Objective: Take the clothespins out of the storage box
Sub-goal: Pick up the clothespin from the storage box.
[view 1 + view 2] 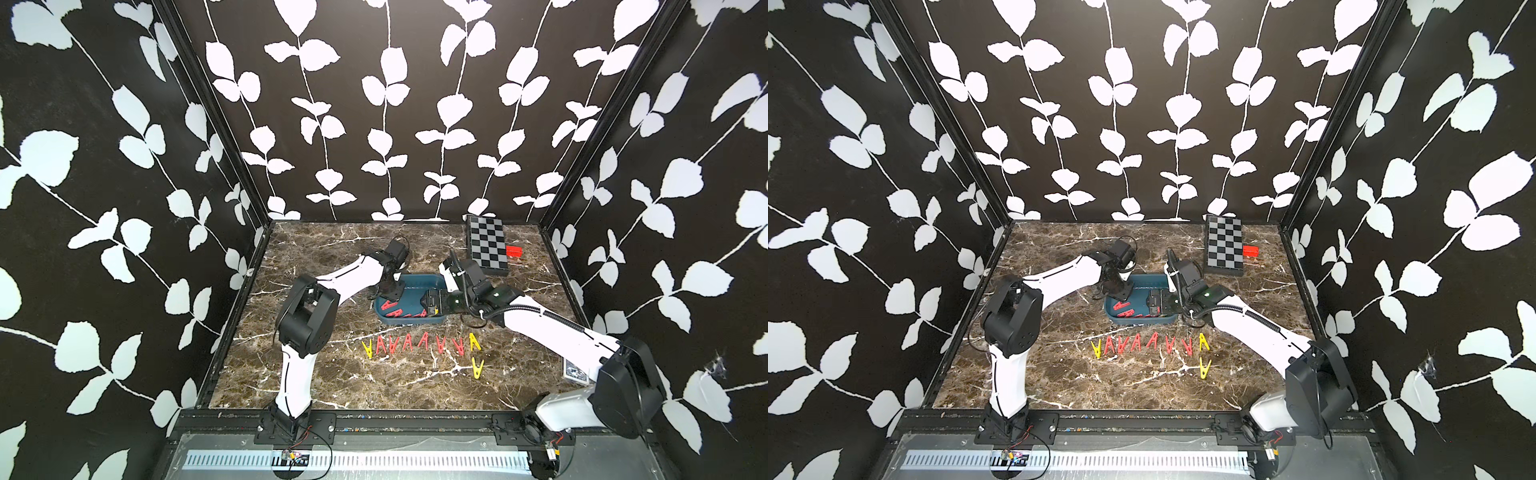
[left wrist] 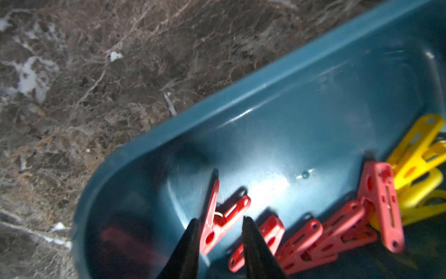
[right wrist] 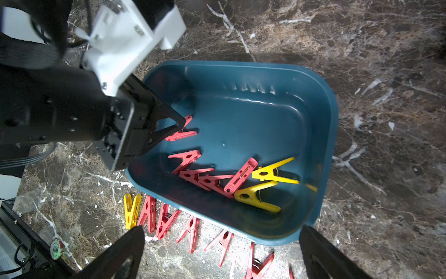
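Progress: about seven clothespins (image 3: 217, 181), red and yellow, left in storage box (image 3: 323, 145); about ten more lined up on marble tabletop (image 1: 332, 374). Left gripper (image 2: 220, 219) fingers straddle one red clothespin (image 2: 212, 217), grip unconfirmed. Right gripper (image 3: 222, 229) fingers spread wide, empty, box between and beyond them

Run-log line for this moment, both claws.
left claw: around red clothespin in storage box, grip unclear | right claw: open above box | row of clothespins: on table
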`<state>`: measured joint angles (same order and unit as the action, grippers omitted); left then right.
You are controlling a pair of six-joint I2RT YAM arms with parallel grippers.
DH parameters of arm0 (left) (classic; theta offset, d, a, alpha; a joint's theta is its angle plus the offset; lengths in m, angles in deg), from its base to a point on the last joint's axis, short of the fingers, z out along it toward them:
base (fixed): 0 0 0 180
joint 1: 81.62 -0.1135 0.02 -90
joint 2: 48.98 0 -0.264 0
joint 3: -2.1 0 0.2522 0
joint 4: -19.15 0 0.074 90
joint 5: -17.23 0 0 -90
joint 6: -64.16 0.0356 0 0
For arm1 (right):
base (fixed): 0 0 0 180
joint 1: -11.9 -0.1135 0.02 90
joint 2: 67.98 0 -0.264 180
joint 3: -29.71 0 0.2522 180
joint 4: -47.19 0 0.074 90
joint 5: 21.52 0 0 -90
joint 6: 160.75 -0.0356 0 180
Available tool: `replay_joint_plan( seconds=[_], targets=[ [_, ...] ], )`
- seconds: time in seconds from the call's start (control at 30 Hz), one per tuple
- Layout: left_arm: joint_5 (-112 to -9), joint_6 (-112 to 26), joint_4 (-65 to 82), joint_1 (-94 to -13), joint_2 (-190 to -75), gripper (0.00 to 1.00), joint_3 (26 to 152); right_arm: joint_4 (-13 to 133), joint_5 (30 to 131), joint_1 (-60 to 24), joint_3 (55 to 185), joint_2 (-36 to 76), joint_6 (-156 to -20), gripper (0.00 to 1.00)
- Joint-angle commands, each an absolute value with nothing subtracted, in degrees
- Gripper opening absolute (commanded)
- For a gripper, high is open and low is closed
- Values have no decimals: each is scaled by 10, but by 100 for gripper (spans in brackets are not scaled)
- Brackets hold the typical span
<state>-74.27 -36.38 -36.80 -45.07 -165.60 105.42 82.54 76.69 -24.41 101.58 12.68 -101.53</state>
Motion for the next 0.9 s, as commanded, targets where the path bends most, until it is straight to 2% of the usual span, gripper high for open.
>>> replay_joint_plan(
  seconds=[0.0, 0.3, 0.53, 0.87],
  targets=[
    [-761, -347, -393, -450, -1665, 31, 1072, 812, 779, -235, 1032, 133, -1008, 99],
    [-772, -340, -403, -450, -1693, 26, 1076, 809, 788, -225, 1033, 142, -1005, 99],
    [-771, -341, -407, -450, -1697, 7, 1082, 807, 795, -220, 1037, 150, -1007, 99],
    [-780, -362, -416, -450, -1660, 5, 1100, 797, 808, -221, 1035, 151, -1010, 99]
  ],
)
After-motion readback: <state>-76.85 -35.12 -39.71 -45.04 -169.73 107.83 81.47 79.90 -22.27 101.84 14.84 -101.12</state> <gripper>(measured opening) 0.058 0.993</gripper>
